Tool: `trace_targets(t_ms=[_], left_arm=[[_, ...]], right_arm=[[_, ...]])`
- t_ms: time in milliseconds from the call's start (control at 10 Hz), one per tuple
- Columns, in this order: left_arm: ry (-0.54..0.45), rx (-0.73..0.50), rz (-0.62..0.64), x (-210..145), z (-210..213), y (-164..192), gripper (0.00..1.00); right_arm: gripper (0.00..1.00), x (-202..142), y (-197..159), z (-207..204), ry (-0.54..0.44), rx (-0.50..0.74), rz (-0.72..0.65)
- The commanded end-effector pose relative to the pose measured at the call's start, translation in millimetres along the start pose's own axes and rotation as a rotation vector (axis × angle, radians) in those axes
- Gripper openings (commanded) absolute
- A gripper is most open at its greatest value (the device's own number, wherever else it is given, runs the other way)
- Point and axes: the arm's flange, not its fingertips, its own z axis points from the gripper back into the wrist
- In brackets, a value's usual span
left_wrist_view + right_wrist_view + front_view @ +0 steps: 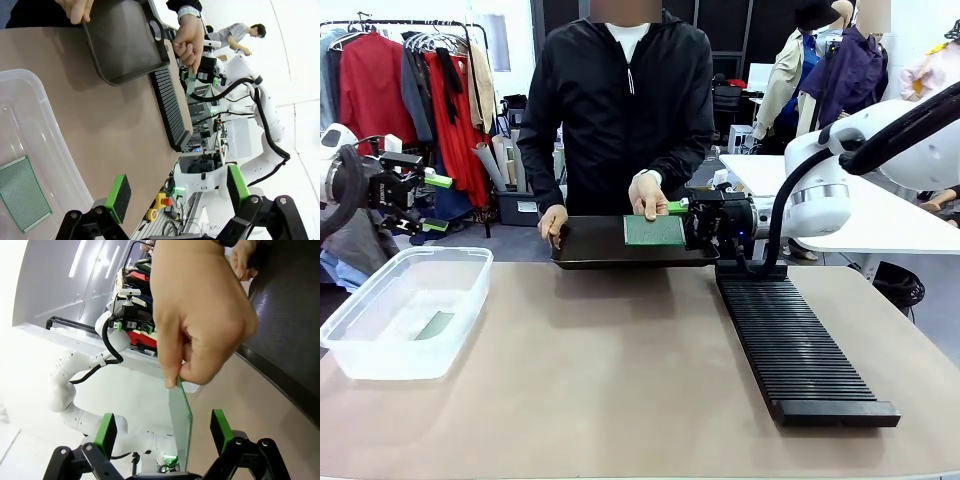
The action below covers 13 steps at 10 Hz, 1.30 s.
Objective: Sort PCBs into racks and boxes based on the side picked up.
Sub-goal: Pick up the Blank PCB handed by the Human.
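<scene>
A person's hand (648, 195) holds a green PCB (655, 230) upright above a smooth black tray (610, 257). My right gripper (682, 218) reaches in from the right at the board's edge. In the right wrist view the PCB (181, 422) stands edge-on between my open right gripper (162, 435), with gaps to both green pads, pinched from above by the hand (200, 315). My left gripper (432, 203) hangs open over the clear box (360, 345), and it (177, 192) holds nothing. Another PCB (22, 192) lies flat in the box (30, 115). The black ribbed rack (800, 345) lies at the right.
The person's other hand (553, 222) grips the tray's left end at the far table edge. The rack (170, 110) runs from beside the tray toward my side. Bare brown tabletop (610, 370) lies between box and rack. Clothes racks and another table stand behind.
</scene>
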Motion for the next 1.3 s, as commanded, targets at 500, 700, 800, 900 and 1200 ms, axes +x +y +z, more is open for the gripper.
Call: trace_targets(t_ms=[500,700,800,900,1200], left_arm=[[-0.004,0.007,0.005,-0.6,0.9,-1.8,1.0],[-0.004,0.007,0.005,-0.6,0.9,-1.8,1.0],[-0.004,0.007,0.005,-0.6,0.9,-1.8,1.0],[-0.004,0.007,0.005,-0.6,0.9,-1.8,1.0],[-0.004,0.007,0.005,-0.6,0.9,-1.8,1.0]], right_arm=[[0.92,12.1,3.5,-10.1,-0.032,0.014,0.051],[0.61,12.2,3.1,-10.1,-0.036,0.014,0.05],[0.41,12.4,2.9,-9.7,-0.043,0.013,0.047],[0.21,13.2,2.2,-8.5,-0.056,0.014,0.044],[0.0,14.2,0.9,-6.4,-0.074,0.007,0.032]])
